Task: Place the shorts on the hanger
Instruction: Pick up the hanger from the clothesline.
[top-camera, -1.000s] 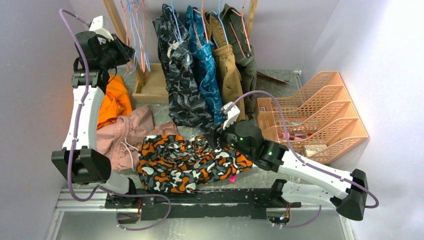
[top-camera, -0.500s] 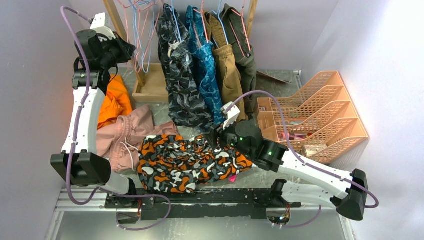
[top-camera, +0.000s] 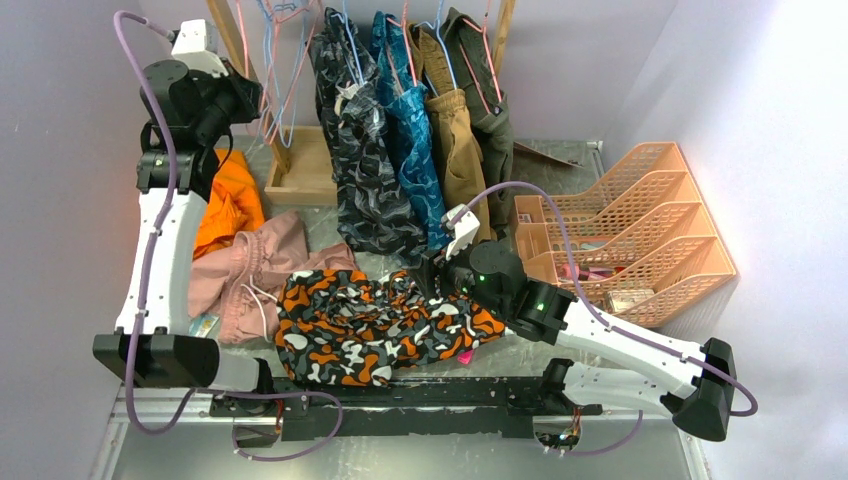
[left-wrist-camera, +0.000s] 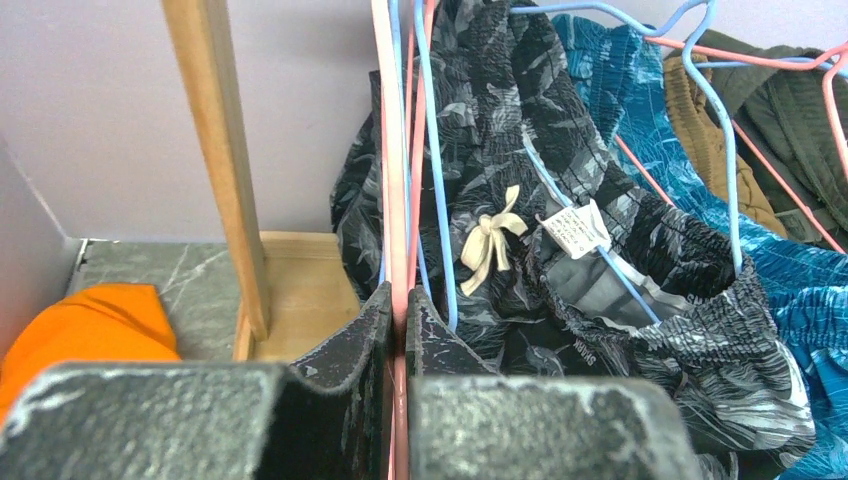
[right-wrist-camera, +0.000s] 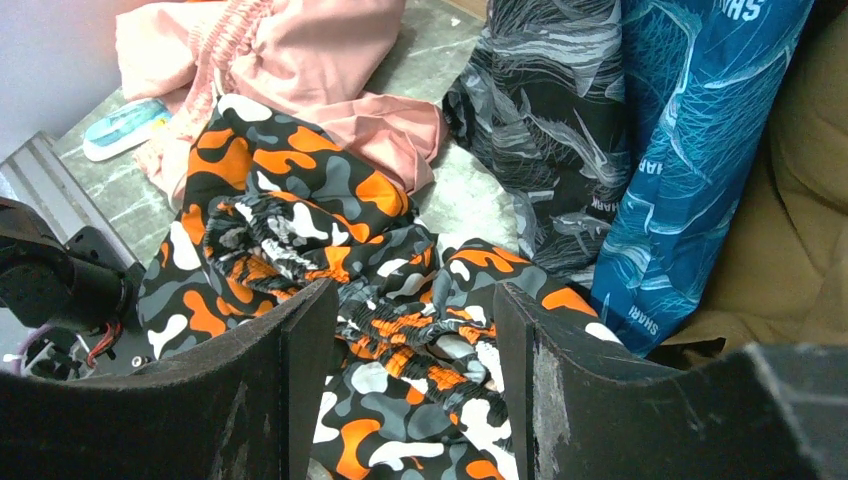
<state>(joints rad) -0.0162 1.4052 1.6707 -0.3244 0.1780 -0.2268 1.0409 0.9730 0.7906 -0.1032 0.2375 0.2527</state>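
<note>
While your left claw clamps the hanger by its wire, up behind and left of the shorts, your right claw hangs spread and empty just over them. They lie lengthwise left-to-right on the worktop.

shorts: orange, black, white, grey camouflage blotches | hanger: salmon pink | hung pair: grey-black leaf print | neighbour pair: teal-blue shark print | crumpled pair: plain dusty pink, white drawstring | file rack: peach
</note>
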